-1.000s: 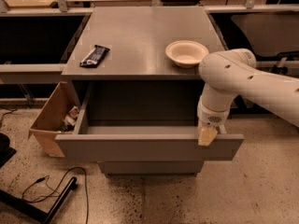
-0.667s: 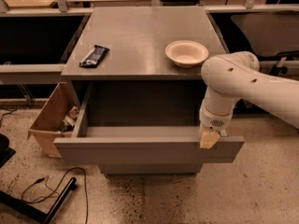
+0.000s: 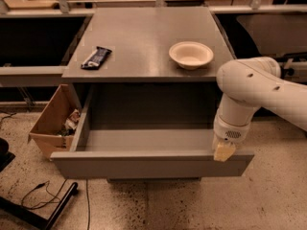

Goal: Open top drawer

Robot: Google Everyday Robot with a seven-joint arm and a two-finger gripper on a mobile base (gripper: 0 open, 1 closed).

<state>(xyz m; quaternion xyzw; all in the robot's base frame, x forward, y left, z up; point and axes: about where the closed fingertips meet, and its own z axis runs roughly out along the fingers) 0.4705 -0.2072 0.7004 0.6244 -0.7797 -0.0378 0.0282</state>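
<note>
The top drawer (image 3: 144, 164) is a wide matte-grey drawer pulled far out of the grey cabinet (image 3: 144, 37). Its deep grey box interior is open to view and holds nothing I can see. Its flat front panel faces me. My gripper (image 3: 224, 151) hangs from the white arm at the right end of the drawer's front edge, touching the top rim of the panel.
A cream bowl (image 3: 191, 54) and a dark snack bar (image 3: 96, 57) lie on the cabinet top. An open cardboard box (image 3: 50, 123) with litter stands on the floor to the left. Cables and a black stand leg (image 3: 43, 210) lie at bottom left.
The drawer has come out slightly further toward me, and the gripper has moved with its front edge.
</note>
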